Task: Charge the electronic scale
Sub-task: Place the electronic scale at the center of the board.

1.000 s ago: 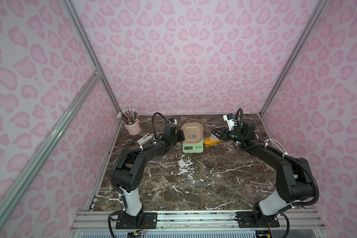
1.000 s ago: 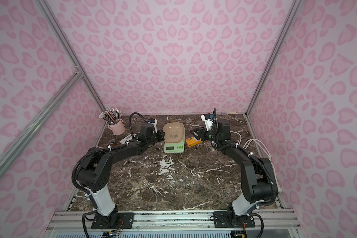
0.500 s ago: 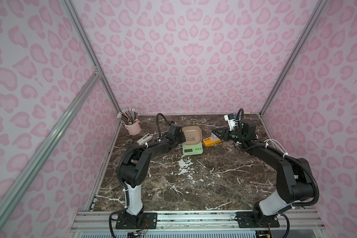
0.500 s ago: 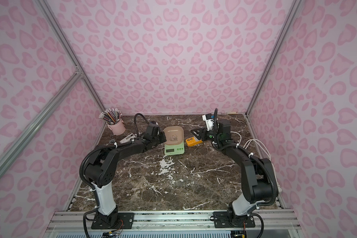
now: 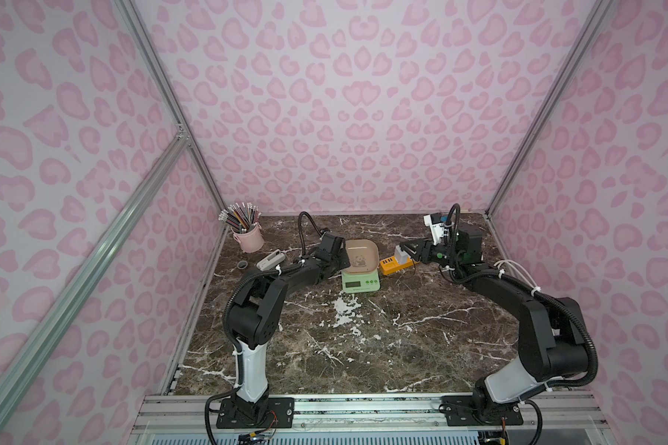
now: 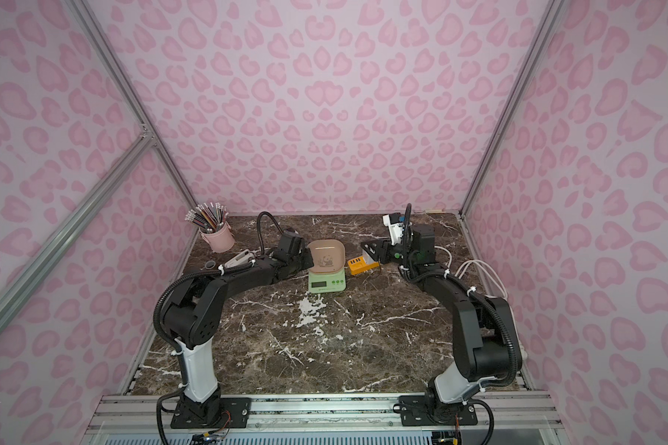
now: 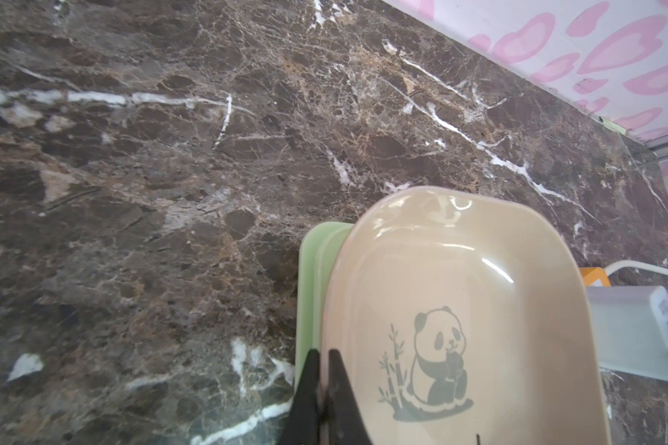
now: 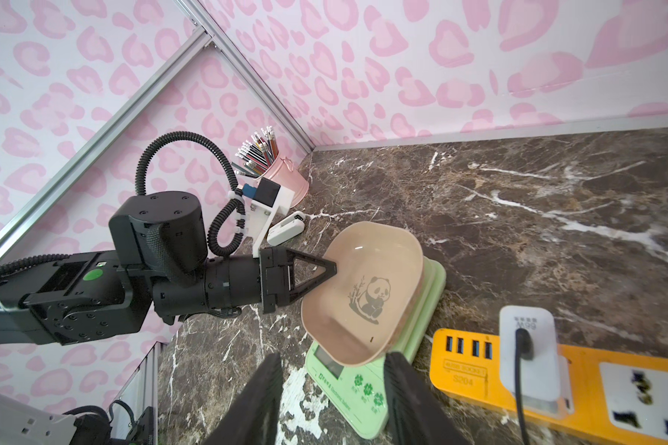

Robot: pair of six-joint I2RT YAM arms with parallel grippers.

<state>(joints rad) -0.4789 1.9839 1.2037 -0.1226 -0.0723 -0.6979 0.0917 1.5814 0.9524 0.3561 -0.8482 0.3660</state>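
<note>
Beige tray [image 5: 359,254] tilts atop the electronic scale [image 5: 360,284] in both top views. The scale stands between the arms, with the orange power strip [image 5: 390,266] just beside it and the pencil cup [image 5: 248,242] well apart.

Left wrist view: the left gripper [image 7: 324,352] looks pinched together on the tray's rim. A gentle release should leave the green body still.

Right wrist view: the right gripper [image 8: 334,354], fingers apart and empty, hovers near the scale. The black cable [image 8: 520,385] from the white charger [image 8: 542,346] probably needs fetching; its free end is unseen.

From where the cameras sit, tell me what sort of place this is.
Probably a staged robot recording booth: pink patterned walls on aluminium frame posts enclose a marble-look tabletop, two arms are bolted to a rail at its front, and props like an electronic scale and pencil cup sit near the back.
</note>
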